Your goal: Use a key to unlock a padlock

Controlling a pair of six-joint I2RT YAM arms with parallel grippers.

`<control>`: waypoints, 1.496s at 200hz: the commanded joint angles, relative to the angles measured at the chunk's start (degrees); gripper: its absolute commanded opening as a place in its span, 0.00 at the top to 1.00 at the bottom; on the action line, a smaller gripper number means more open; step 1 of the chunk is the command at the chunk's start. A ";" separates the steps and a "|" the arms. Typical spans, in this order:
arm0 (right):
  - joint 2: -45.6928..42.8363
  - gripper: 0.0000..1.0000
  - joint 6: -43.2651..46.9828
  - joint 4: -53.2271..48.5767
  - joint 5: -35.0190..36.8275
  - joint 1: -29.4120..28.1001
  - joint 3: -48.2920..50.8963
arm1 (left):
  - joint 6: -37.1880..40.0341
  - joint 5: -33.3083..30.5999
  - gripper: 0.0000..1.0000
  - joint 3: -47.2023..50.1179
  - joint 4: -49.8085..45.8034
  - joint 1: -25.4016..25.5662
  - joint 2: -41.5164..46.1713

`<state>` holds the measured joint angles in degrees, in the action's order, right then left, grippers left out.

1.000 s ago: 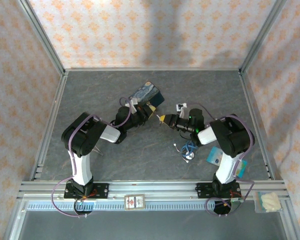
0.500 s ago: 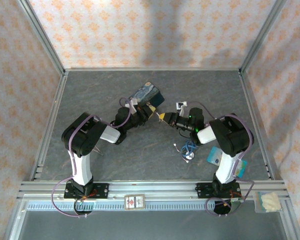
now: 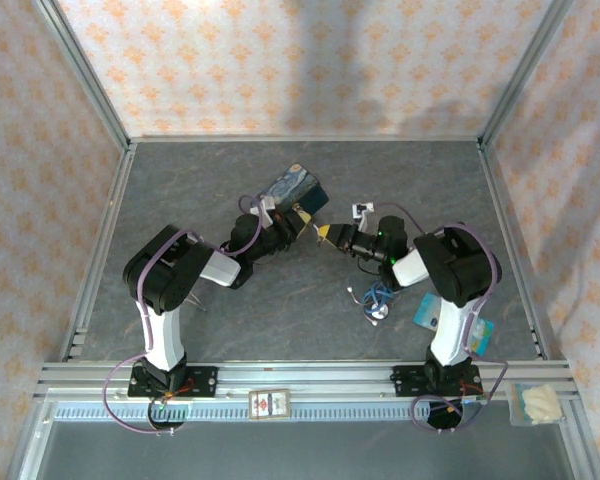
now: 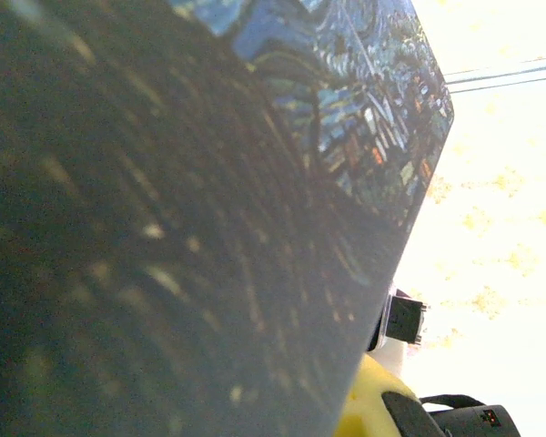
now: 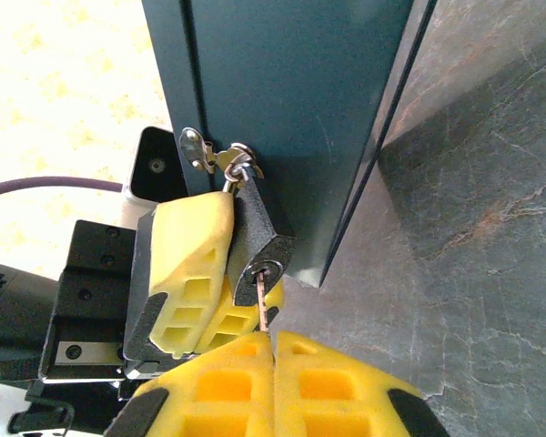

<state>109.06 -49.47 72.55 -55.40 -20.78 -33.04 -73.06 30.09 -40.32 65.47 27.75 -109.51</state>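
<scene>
Looking down the right wrist camera, I see my right claw (image 5: 273, 340) pressed together on the key (image 5: 265, 309), whose tip sits in the keyhole of the padlock (image 5: 259, 238) at centre frame. My left claw (image 3: 300, 221) pinches the padlock's body between yellow fingers (image 5: 187, 264). The shackle (image 5: 246, 179) reaches up to a small silvery latch (image 5: 197, 150) on the edge of the box (image 5: 282, 91), which rests on the grey marbled table (image 5: 491, 228). From above, both claws meet just in front of the box at centre. A blue cord (image 3: 378, 298) lies on the table below the right claw. Peach patterned walls (image 3: 280, 60) and aluminium posts (image 3: 85, 75) enclose the table.
</scene>
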 commanded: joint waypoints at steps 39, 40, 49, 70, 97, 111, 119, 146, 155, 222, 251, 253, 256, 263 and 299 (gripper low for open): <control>0.05 1.00 3.95 -0.41 -8.83 0.05 -5.02 | 1.42 6.60 1.00 -0.99 5.51 1.22 1.07; 0.04 1.00 3.99 -0.49 -8.76 0.04 -5.06 | 1.42 6.67 1.00 -0.99 5.57 1.19 1.06; -0.07 1.00 4.58 -2.11 -7.94 0.06 -5.40 | 1.43 7.26 1.00 -0.87 6.01 1.25 1.14; 0.19 1.00 6.10 -5.83 -6.22 0.21 -6.58 | 1.26 8.53 1.00 -0.81 7.02 1.21 1.11; 0.13 1.00 6.03 -6.17 -5.42 1.42 -6.87 | 1.37 9.85 1.00 -0.72 6.80 1.15 1.37; -0.52 1.00 6.13 -6.44 -5.43 2.26 -6.87 | 1.89 9.99 1.00 -0.47 6.06 1.00 1.66; -0.88 1.00 6.45 -7.04 -5.51 2.58 -6.82 | 2.10 10.12 1.00 -0.46 5.70 1.00 1.75; -1.65 1.00 7.96 -9.55 -5.66 2.68 -7.28 | 2.12 10.66 1.00 -0.67 5.56 0.94 1.59; -1.94 1.00 8.26 -9.88 -5.32 2.67 -7.13 | 2.13 10.87 1.00 -0.94 5.49 0.91 1.52; -2.27 1.00 7.06 -11.24 -2.72 3.44 -7.25 | 2.65 11.86 1.00 -1.46 4.36 0.89 2.02; -2.36 1.00 6.34 -12.79 -3.15 3.99 -8.23 | 3.57 12.11 1.00 -1.58 3.18 0.87 2.36; -2.47 1.00 6.32 -13.03 -3.16 4.06 -8.33 | 3.61 12.10 1.00 -1.60 3.11 0.85 2.30; -2.50 1.00 6.37 -13.24 -3.22 4.02 -8.42 | 3.62 12.10 1.00 -1.61 3.11 0.88 2.29; -2.66 1.00 6.14 -13.47 -3.19 4.00 -8.61 | 3.63 12.10 1.00 -1.61 3.12 0.90 2.29; -2.67 1.00 3.91 -13.44 -2.46 4.01 -8.89 | 3.45 12.27 1.00 -1.78 3.70 0.86 1.87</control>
<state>107.81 -43.33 58.19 -64.14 -18.02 -39.24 -70.43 33.91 -40.64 66.22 26.89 -109.51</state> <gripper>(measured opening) 0.045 0.048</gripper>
